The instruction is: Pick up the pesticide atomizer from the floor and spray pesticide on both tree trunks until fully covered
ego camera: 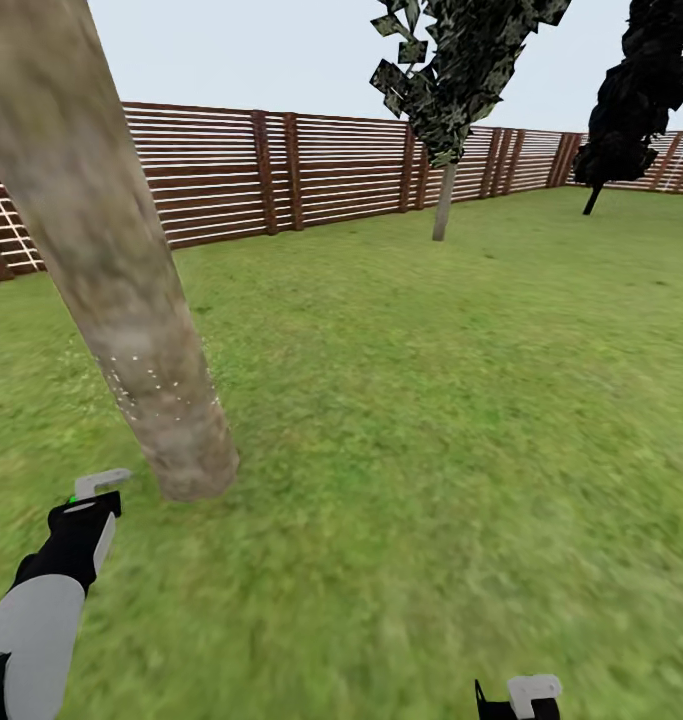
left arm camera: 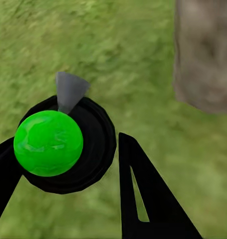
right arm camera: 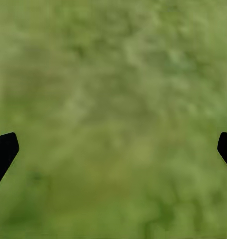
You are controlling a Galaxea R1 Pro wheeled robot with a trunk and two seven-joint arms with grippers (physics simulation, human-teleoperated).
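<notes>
Left gripper (left arm camera: 88, 184) closed on the atomizer (left arm camera: 56, 144), its body between the jaws, grey nozzle (left arm camera: 68, 92) aimed far-right at the near trunk (ego camera: 121, 300) base, while the right gripper (right arm camera: 113, 149) hangs wide open, empty, over grass (ego camera: 431, 400).

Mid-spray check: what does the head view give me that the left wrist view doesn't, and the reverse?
Head view alone: fence, two far trees, white spray specks on the near trunk, right hand. Left wrist view alone: close look at the sprayer's green ball and grey nozzle in the left hand. Both: trunk and grass.
</notes>
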